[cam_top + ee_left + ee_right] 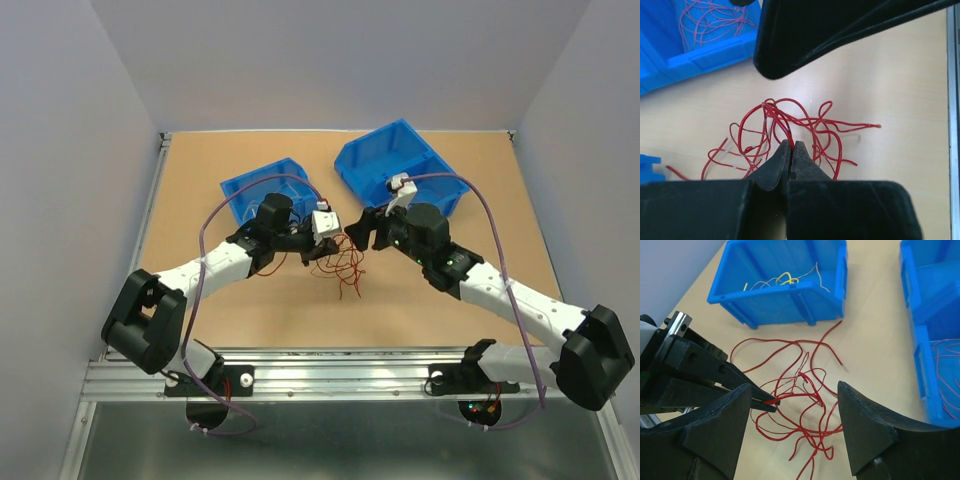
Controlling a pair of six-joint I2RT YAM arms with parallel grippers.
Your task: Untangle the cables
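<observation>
Cables [771, 107] in sprawl, no clear axis; L claw [790, 145] tight on one, R claw [794, 387] agape.

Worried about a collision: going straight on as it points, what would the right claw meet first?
Most likely the red cables; the left claw, pinching them, lies close left. Depth unclear.

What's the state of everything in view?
left gripper, jaws shut on a strand of the red cables
right gripper, jaws open, facing the tangle
red cables, tangled on table
single blue bin, holds yellow cables
divided blue bin, holds other red cables
</observation>
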